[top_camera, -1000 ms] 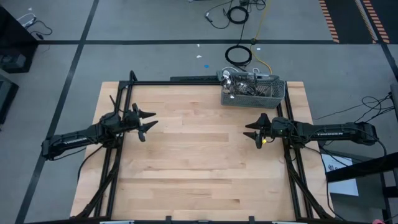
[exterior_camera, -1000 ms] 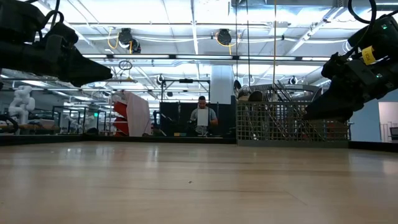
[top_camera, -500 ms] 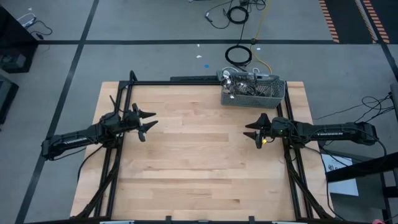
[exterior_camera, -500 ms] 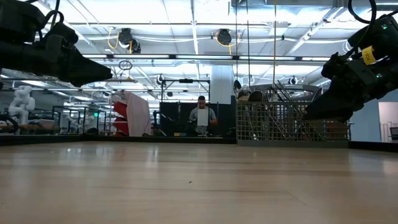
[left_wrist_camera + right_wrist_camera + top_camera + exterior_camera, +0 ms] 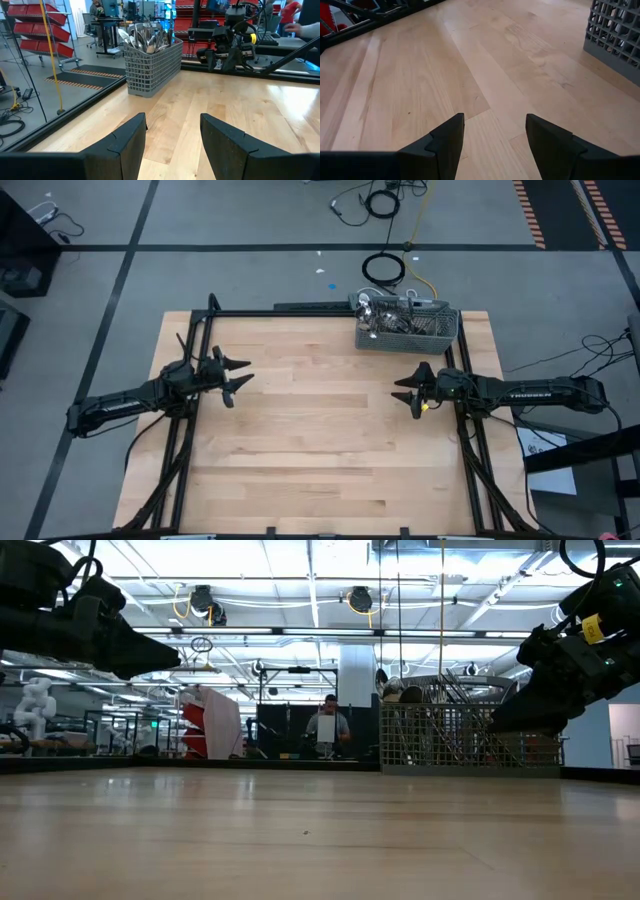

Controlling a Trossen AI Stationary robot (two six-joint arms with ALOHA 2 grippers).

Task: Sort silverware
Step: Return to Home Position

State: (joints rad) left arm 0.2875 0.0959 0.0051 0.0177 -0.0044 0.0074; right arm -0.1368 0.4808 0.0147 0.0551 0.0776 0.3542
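The silverware [image 5: 392, 313] stands upright, handles down, in a grey wire-mesh basket [image 5: 408, 329] on the table's far right corner; its shiny tops [image 5: 145, 37] rise above the basket's rim. My left gripper [image 5: 238, 378] hovers open at the table's left side, pointing level toward the right. My right gripper [image 5: 405, 392] hovers open at the right side, just near of the basket, tipped slightly down. Both are empty, as the gaps of my left gripper [image 5: 172, 137] and my right gripper [image 5: 495, 135] show in the wrist views.
Bare wooden tabletop [image 5: 320, 440] spreads between the two grippers and toward the near edge. A dark metal frame [image 5: 290, 310] runs along the table's far edge. Cables [image 5: 385, 268] lie on the floor beyond. A person [image 5: 325, 727] stands far behind the table.
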